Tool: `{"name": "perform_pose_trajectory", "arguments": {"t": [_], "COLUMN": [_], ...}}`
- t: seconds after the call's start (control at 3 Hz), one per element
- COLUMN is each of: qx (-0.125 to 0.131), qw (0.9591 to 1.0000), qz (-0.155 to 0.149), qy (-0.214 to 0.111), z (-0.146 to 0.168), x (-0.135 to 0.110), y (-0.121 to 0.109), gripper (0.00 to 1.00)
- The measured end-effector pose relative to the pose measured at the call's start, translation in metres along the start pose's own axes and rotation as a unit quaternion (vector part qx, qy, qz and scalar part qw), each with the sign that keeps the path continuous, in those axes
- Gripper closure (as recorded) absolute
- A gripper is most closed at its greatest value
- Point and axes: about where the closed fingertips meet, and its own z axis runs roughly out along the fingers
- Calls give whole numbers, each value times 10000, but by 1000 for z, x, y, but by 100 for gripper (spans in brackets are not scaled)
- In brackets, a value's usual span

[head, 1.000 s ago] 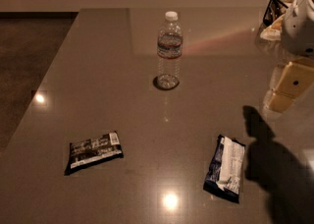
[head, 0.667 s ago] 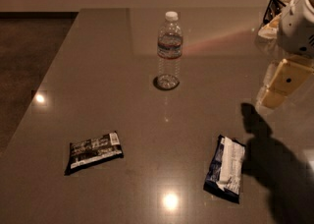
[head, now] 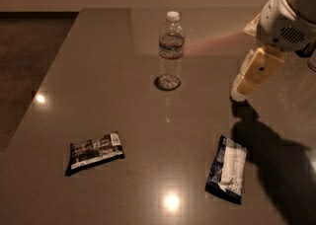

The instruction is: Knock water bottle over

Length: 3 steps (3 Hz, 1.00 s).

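One water bottle (head: pixel 171 54), two snack packets and one gripper (head: pixel 240 92) show on or above the bench (head: pixel 148 130). The water bottle stands upright on its base toward the far middle of the bench, its long axis vertical and its white cap on and pointing straight up; a label band with red and blue rings its upper body. It is clear and ribbed, and how much liquid it holds cannot be told. Nothing touches it. Nearer the camera than the bottle and to its left lies a dark packet (head: pixel 94 152), flat, its long side running roughly left to right. Nearer than the bottle and to its right lies a blue and white packet (head: pixel 227 169), flat, its long side running roughly toward and away from the bottle. Both packets are well apart from the bottle and from each other. The gripper hangs to the bottle's right, apart from it, slanting down and left from the white arm (head: pixel 284 19), its cream tip well above the bench and the level of the bottle's base. Its jaws stand wide open.
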Motion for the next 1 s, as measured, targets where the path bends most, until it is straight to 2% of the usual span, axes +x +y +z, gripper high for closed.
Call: {"name": "perform_pose_trajectory", "arguments": {"t": [0.67,1.0], "qx": [-314,-297], "qw": [9974,9959], "qz": [161,181], "qy": [-624,-837], "z": [42,63], "x": [-50,-77], "y": [-10,-20], "gripper": [0,0]}}
